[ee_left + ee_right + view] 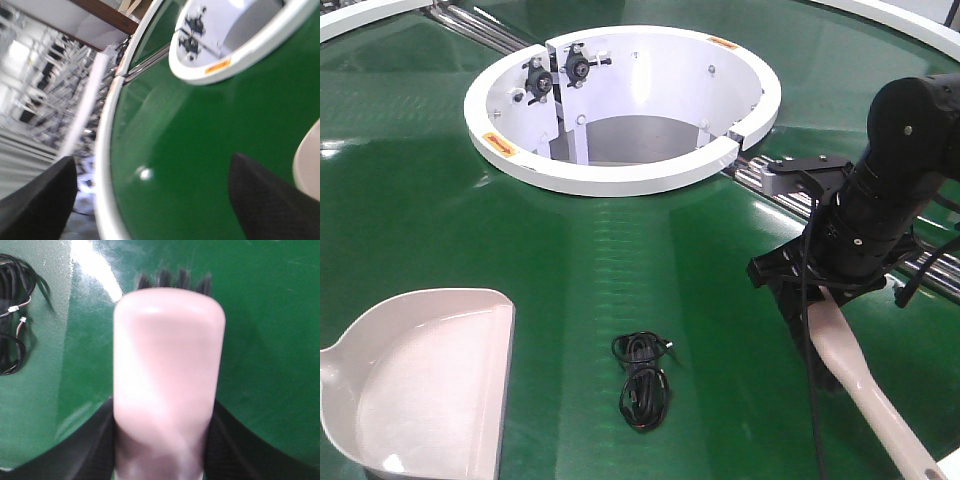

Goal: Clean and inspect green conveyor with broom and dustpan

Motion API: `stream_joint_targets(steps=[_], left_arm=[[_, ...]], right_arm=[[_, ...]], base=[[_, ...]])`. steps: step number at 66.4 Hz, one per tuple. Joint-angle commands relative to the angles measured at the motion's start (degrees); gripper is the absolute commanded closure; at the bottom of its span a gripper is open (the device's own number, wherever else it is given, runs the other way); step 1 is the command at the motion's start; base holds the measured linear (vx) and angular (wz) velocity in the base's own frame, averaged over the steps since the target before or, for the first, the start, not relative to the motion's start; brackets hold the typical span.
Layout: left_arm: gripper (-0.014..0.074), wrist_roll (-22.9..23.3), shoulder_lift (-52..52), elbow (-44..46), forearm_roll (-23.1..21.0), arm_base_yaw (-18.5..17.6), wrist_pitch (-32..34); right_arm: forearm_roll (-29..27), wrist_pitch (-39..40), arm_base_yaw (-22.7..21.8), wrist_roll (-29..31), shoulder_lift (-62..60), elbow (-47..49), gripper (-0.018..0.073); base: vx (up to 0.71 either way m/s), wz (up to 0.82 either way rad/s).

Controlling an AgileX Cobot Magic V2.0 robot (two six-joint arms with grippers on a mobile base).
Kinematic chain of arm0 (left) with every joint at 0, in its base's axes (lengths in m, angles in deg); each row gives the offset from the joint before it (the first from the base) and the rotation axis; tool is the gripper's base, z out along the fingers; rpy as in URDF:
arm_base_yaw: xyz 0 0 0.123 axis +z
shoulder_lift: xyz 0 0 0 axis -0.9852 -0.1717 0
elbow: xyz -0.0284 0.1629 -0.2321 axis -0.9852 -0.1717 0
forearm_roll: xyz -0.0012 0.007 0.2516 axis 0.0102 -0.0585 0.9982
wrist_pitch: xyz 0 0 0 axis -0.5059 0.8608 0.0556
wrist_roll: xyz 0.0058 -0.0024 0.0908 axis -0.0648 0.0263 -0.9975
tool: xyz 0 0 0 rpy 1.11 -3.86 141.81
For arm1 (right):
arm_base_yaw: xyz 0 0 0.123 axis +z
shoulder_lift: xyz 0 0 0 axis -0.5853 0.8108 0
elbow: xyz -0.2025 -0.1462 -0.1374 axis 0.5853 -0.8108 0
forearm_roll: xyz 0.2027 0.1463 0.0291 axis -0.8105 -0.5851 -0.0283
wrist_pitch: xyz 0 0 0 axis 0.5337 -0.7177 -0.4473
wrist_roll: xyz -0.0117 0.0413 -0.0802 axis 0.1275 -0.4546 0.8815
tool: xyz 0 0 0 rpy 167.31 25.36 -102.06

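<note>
White ring housing and a loose cable bundle

The white ring housing [620,180] is a round wall, open in the middle. Two black knobs [578,68] sit on its inner wall at the far left, and an orange label [501,143] marks its top edge on the left, with another at the far right. A coiled black cable bundle [642,380] lies well in front of the housing, apart from it. A wider white rim [900,25] curves behind the housing.
</note>
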Motion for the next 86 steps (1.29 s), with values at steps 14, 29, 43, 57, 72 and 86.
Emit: stream_joint_targets(steps=[14, 29, 43, 57, 72, 86], left_arm=[[0.0027, -23.8, -0.4, 2.0, 5.1, -0.5, 3.0], [0.0027, -24.4, -0.4, 2.0, 4.6, -0.5, 3.0], [0.0027, -24.4, -0.4, 2.0, 4.6, -0.5, 1.9], [0.0027, -24.4, -2.0, 2.0, 6.4, -0.4, 0.5], [0.0027, -24.4, -12.6, 5.7, 6.1, -0.4, -9.2], [0.0027, -24.3, -29.7, 17.0, 9.5, -0.4, -32.8]], right_arm=[[0.2, -3.1, -0.1, 0.6, -2.7, 1.6, 0.0567], [0.2, -3.1, -0.1, 0.6, -2.7, 1.6, 0.0567], [0.2, -3.1, -0.1, 0.6, -2.7, 1.6, 0.0567], [0.0, -3.1, 0.0, 0.6, -2.7, 1.6, 0.0566], [0.1, -3.3, 0.0, 0.6, -2.7, 1.6, 0.0566], [0.1, -3.3, 0.0, 0.6, -2.7, 1.6, 0.0566]], base=[[0.00, 0.00], [0.00, 0.00], [0.00, 0.00], [0.00, 0.00], [0.00, 0.00], [0.00, 0.00]])
